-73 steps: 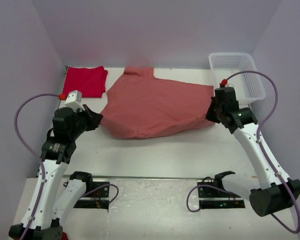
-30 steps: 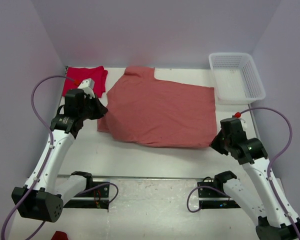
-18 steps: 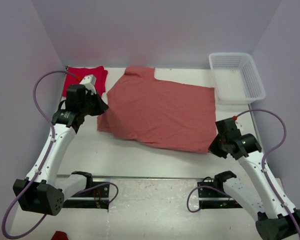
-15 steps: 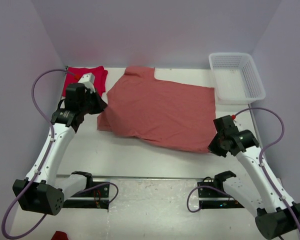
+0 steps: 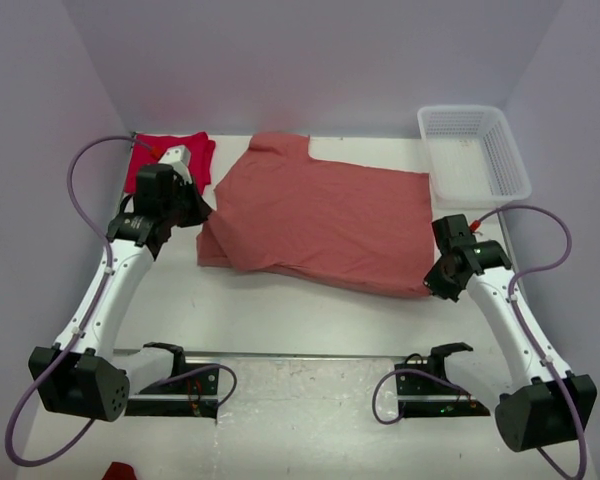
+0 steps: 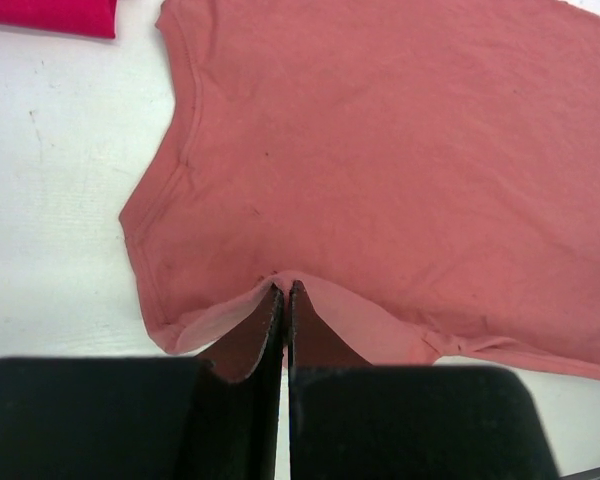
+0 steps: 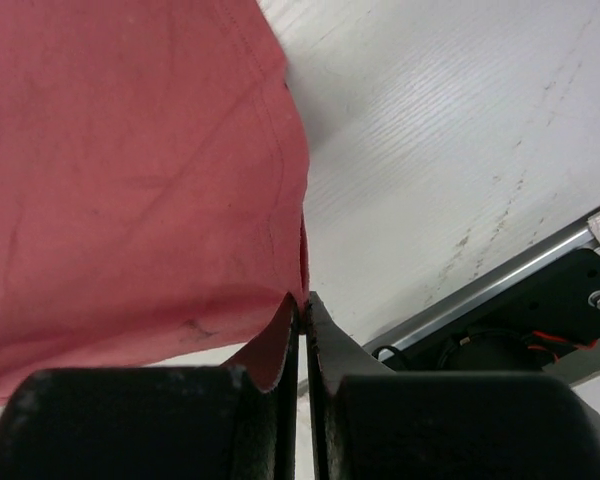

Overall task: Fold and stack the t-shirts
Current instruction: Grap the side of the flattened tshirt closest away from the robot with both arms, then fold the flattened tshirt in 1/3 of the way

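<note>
A white mesh basket [image 5: 508,158] sits at the far right corner of the white counter [image 5: 310,315]. Pale lavender walls [image 5: 310,60] enclose it, and a metal strip [image 5: 310,356] runs along its near edge.

salmon-pink t-shirt [image 5: 320,225], bright red t-shirt [image 5: 200,150], white mesh basket [image 5: 508,155], white table [image 5: 300,315]

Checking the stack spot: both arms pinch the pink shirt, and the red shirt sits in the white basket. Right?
No. The top view shows the red shirt on the table at far left, not in the basket; the rest holds.
</note>
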Robot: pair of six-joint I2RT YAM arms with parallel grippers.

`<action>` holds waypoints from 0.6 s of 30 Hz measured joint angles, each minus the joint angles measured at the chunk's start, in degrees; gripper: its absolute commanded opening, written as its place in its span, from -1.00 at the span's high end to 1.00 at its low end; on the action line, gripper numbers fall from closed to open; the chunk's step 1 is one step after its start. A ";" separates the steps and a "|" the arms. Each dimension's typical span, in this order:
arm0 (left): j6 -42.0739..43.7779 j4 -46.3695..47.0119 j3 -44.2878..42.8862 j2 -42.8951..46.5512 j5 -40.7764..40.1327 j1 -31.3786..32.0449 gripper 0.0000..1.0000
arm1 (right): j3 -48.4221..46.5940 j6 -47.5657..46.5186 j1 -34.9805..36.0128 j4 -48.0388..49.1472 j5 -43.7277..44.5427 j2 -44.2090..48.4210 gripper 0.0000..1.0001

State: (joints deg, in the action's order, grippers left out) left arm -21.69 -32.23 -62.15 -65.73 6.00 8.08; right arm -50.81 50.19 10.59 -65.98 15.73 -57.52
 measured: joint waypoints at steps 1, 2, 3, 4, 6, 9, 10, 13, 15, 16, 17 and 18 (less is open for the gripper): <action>0.02 0.00 0.00 -0.37 0.00 -0.02 1.00 | -0.02 -0.37 -0.85 0.26 0.04 -0.26 1.00; 0.04 0.00 0.00 -0.72 -0.02 -0.02 1.00 | -0.04 -0.68 -1.77 0.61 0.04 -0.48 1.00; 0.04 0.00 0.00 -0.96 -0.02 -0.02 1.00 | -0.07 -1.03 -2.80 0.92 0.09 -0.66 1.00; 0.07 0.00 0.00 -1.14 -0.04 -0.02 1.00 | -0.07 -1.38 -3.63 1.18 0.09 -0.76 1.00; 0.07 0.02 0.00 -1.40 -0.04 -0.02 1.00 | -0.07 -1.97 -4.76 1.57 0.13 -0.94 1.00; 0.09 0.15 0.00 -1.99 -0.04 -0.02 1.00 | -0.07 -2.97 -5.64 2.34 0.09 -1.18 1.00; 0.09 0.24 0.00 -2.25 -0.02 -0.02 1.00 | -0.09 -3.34 -5.81 2.58 0.07 -1.42 1.00; 0.26 0.92 -0.02 -3.37 -0.04 -0.02 1.00 | -0.26 -4.17 -6.08 3.08 0.07 -2.69 1.00; 0.31 1.36 -0.35 -4.31 -0.02 -0.02 1.00 | -0.85 -4.63 -6.19 3.45 0.09 -3.82 1.00; 0.31 1.44 -0.57 -4.83 -0.02 -0.02 1.00 | -1.14 -4.85 -6.23 3.74 0.09 -4.31 1.00; 0.31 1.57 -0.79 -5.31 0.00 0.00 1.00 | -1.53 -5.05 -6.27 3.93 0.07 -4.85 1.00; 0.31 1.73 -1.05 -5.88 0.00 0.00 1.00 | -1.84 -5.22 -6.29 4.15 0.09 -5.35 1.00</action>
State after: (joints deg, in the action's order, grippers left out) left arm -21.39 -30.50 -63.20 -71.61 6.00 8.08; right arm -52.64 44.97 4.29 -61.82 15.81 -62.87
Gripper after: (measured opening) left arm 0.004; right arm 0.010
